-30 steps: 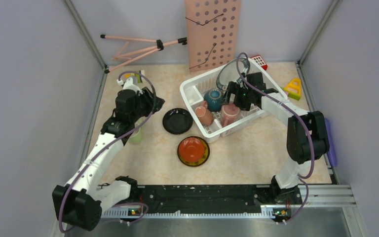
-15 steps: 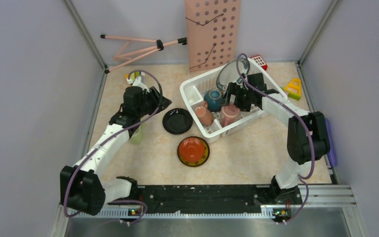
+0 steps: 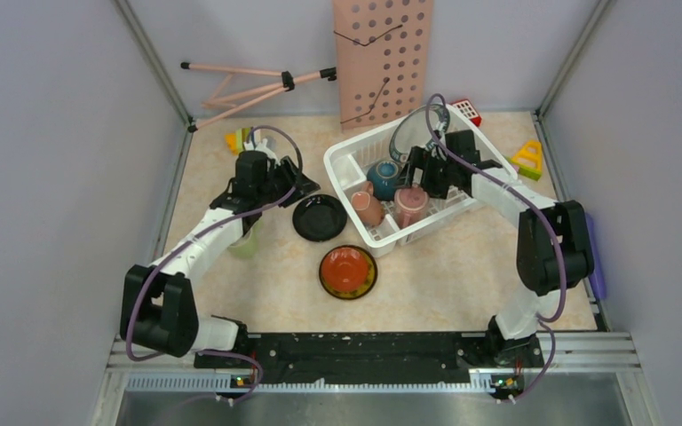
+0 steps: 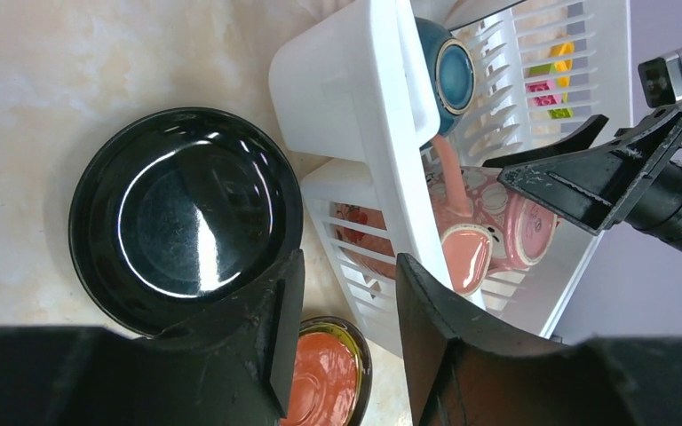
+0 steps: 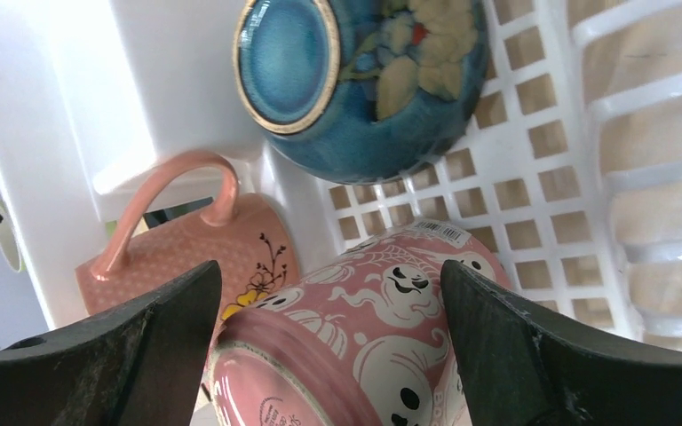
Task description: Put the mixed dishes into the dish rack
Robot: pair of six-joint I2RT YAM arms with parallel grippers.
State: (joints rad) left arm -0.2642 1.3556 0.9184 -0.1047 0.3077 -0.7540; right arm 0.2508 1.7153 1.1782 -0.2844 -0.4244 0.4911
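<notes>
The white dish rack [image 3: 344,163] [image 4: 382,151] holds a teal bowl [image 3: 384,177] [image 5: 364,80], a pink handled cup [image 3: 367,208] [image 5: 186,253] and a pink ghost-print cup [image 3: 411,206] [image 5: 373,337] standing upside down. My right gripper [image 3: 416,182] [image 5: 330,275] is open inside the rack, its jaws either side of the ghost cup. A black plate [image 3: 320,217] [image 4: 182,217] and a red plate [image 3: 348,272] [image 4: 324,377] lie on the table. My left gripper [image 3: 300,190] [image 4: 342,328] hovers open and empty at the black plate's rim. A light green mug [image 3: 247,245] stands under the left arm.
A pink perforated board [image 3: 382,58] leans on the back wall beside a folded tripod [image 3: 257,84]. Toy blocks lie at the back left [image 3: 238,139] and to the right of the rack [image 3: 528,158]. The rack's near corner sits close to both plates.
My left arm has swung right, from above the green mug to the black plate's edge. The right gripper stays over the ghost cup in the rack.
</notes>
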